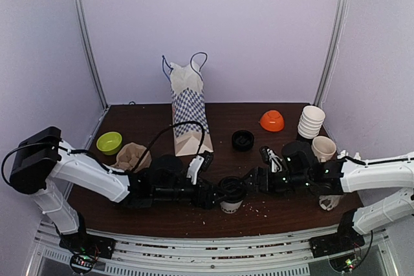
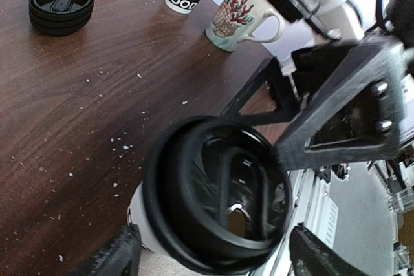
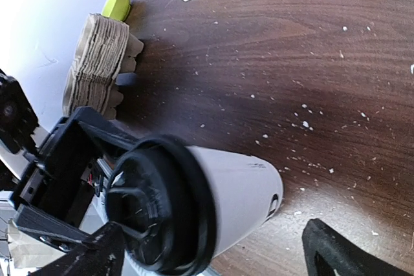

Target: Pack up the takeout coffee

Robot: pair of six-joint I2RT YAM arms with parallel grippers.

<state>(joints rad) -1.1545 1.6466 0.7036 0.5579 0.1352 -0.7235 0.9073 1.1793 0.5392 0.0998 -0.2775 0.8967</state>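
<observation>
Takeout coffee (image 1: 231, 197) stands upright at 6 o'clock on the table (image 1: 223, 117): white paper cup, round black lid, bit of black print near the base. Left gripper (image 2: 217, 253) straddles it, can't tell if it's squeezing. Right gripper (image 3: 213, 250) fingers are spread, with a gap beside the cup

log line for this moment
takeout coffee: upright, lidded | left end effector: straddles it, grip unclear | right end effector: open around it
</observation>
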